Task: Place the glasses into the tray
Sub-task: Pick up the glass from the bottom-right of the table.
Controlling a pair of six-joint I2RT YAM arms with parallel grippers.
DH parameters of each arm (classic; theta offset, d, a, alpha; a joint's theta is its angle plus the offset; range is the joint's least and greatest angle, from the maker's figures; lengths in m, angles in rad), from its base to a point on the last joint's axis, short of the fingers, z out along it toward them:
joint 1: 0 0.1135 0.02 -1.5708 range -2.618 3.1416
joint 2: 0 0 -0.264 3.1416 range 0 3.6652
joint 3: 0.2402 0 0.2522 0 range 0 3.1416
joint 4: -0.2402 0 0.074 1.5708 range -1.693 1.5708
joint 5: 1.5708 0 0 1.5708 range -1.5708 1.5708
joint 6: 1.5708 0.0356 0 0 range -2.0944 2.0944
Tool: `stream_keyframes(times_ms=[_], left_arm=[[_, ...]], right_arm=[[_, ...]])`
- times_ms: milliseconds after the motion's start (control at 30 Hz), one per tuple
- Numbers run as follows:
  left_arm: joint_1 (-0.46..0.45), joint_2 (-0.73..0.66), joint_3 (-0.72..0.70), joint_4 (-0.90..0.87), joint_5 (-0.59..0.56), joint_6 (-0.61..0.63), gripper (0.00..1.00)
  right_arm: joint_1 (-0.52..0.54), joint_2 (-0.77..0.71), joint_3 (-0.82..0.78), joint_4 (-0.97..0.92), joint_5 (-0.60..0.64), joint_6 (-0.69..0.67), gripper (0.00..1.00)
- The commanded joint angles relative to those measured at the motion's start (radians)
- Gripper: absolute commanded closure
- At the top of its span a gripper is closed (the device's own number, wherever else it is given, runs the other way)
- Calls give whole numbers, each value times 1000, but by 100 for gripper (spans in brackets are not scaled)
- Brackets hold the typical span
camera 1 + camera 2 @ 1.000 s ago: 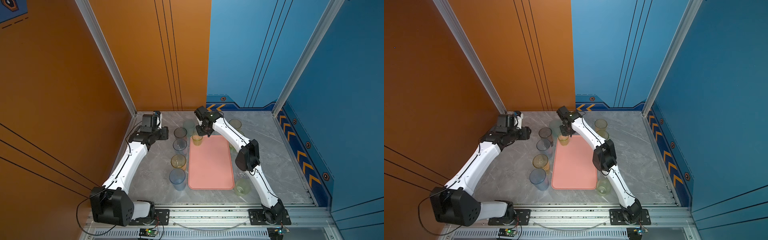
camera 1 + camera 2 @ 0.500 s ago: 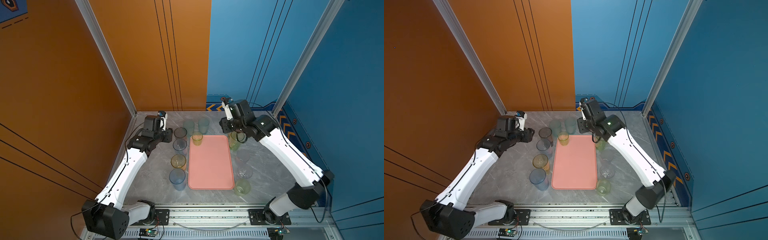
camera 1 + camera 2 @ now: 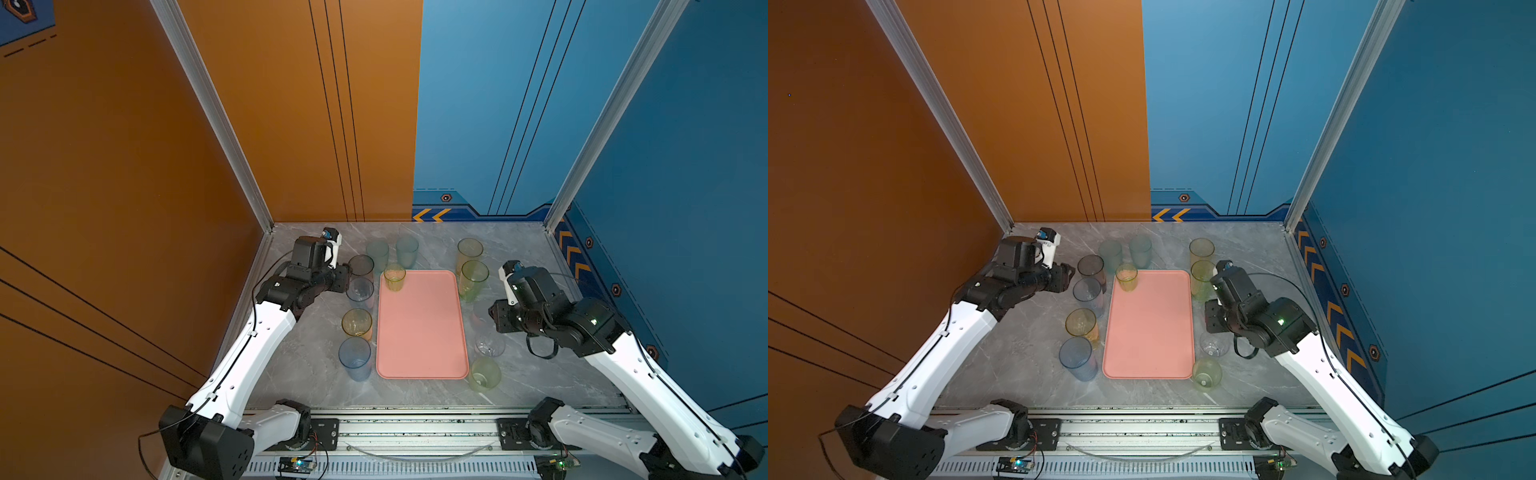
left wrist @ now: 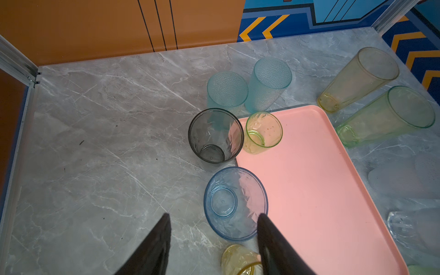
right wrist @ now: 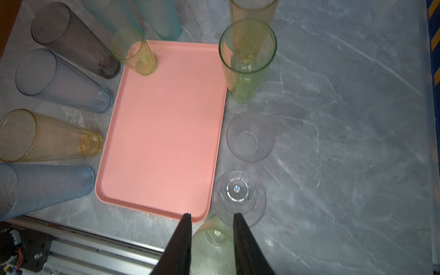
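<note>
The pink tray (image 3: 419, 332) lies mid-table, and a short yellow-green glass (image 3: 394, 277) stands in its far left corner. Left of the tray stand a grey glass (image 4: 215, 135), a bluish glass (image 4: 235, 202), an amber one (image 3: 356, 322) and a blue one (image 3: 354, 357). My left gripper (image 4: 213, 216) is open and empty, just short of the bluish glass. My right gripper (image 5: 212, 215) hovers open and empty to the right of the tray, above a pale green glass (image 5: 214, 240) and a clear glass (image 5: 239, 197).
Two teal glasses (image 3: 377, 251) stand behind the tray. A tall amber glass (image 3: 469, 249), a tall green glass (image 3: 473, 276) and a faint pinkish glass (image 5: 250, 138) line the tray's right side. Walls close three sides and the rail (image 3: 415, 428) runs along the front.
My right arm has swung away from the yellow-green glass at the tray's far left corner over to the tray's right side. The left gripper has edged toward the grey and bluish glasses.
</note>
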Motion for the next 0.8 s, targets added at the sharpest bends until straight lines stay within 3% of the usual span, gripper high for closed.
stream_keyframes(times_ms=[0, 200, 500, 767], left_arm=[[51, 13, -24, 1, 82, -49, 42], [64, 17, -36, 24, 95, -60, 42], [64, 26, -38, 24, 78, -45, 42], [57, 32, -39, 24, 80, -39, 42]], right_arm=[[16, -35, -30, -150, 10, 99, 72], [64, -77, -122, -238, -26, 200, 74], [218, -120, -260, -257, -73, 362, 77], [231, -131, -341, -218, -51, 416, 78]])
